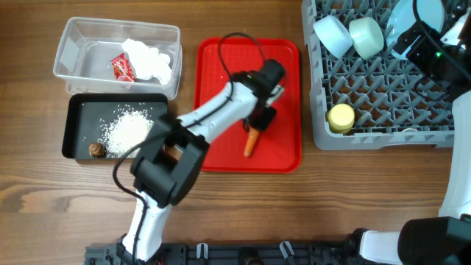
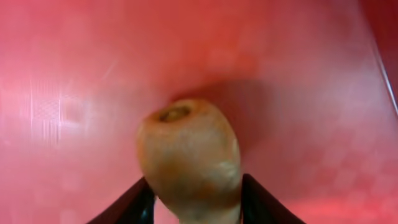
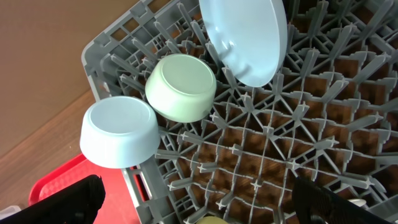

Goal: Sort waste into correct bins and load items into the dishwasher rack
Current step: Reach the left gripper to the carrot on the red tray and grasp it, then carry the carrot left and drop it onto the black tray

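Note:
The orange carrot (image 1: 251, 141) lies on the flat red tray (image 1: 283, 88). My left gripper (image 1: 262, 118) is at its upper end. In the left wrist view the carrot (image 2: 189, 158) fills the gap between both fingers (image 2: 194, 208), which have not yet closed on it. The grey dishwasher rack (image 1: 397, 96) holds two pale bowls (image 1: 331, 35) (image 1: 366, 35), the light blue plate (image 1: 403, 18) and the yellow cup (image 1: 341, 118). My right gripper (image 3: 199, 205) is wide open and empty above the rack (image 3: 280, 124), near the bowls (image 3: 119, 132) (image 3: 181, 87) and the plate (image 3: 242, 37). I cannot make out the spoon.
The clear tub (image 1: 73, 44) at the back left holds the red wrapper (image 1: 123, 68) and the white tissue (image 1: 153, 60). The black tray (image 1: 73, 125) in front of it holds rice (image 1: 126, 129) and the brown lump (image 1: 96, 150). A black cable loops over the red tray.

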